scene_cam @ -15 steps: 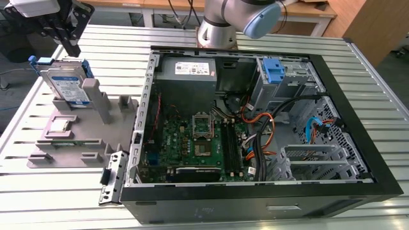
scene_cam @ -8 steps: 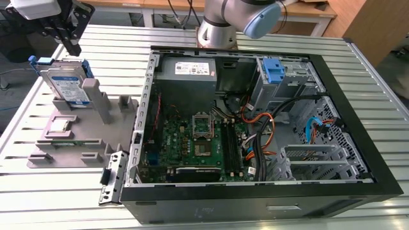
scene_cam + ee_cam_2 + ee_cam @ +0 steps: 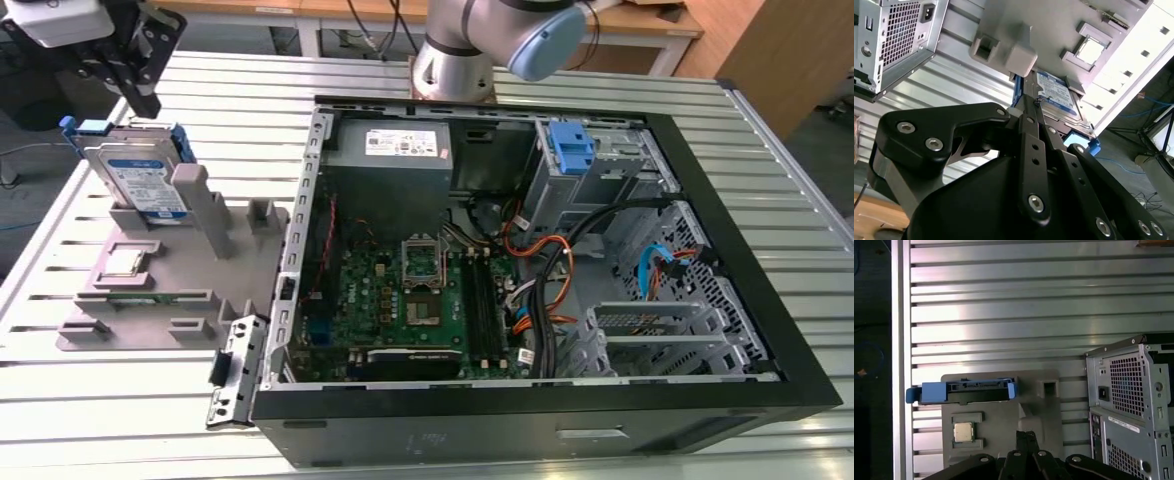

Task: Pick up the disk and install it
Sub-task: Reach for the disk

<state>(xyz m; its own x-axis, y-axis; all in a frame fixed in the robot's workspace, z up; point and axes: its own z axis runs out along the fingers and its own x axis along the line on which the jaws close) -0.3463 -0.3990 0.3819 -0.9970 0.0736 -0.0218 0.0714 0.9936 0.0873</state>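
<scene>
Black hand (image 3: 143, 103) pinched closed, empty, above upright silver blue-railed disk (image 3: 142, 185) in blocky grey holder (image 3: 140, 312).

Silver-grey arm (image 3: 451, 55) with pale blue joint cap (image 3: 547, 42), matte black gripper (image 3: 1031, 105) with silver screw heads (image 3: 1035, 201).

I counted one disk (image 3: 140, 180) | one grey fixture (image 3: 147, 312) | one open computer case (image 3: 534, 402) | one power supply (image 3: 390, 148) | one lone blue bracket (image 3: 570, 150) | one processor chip (image 3: 123, 262) | one robot arm (image 3: 467, 50) | one slatted table (image 3: 767, 205).
</scene>
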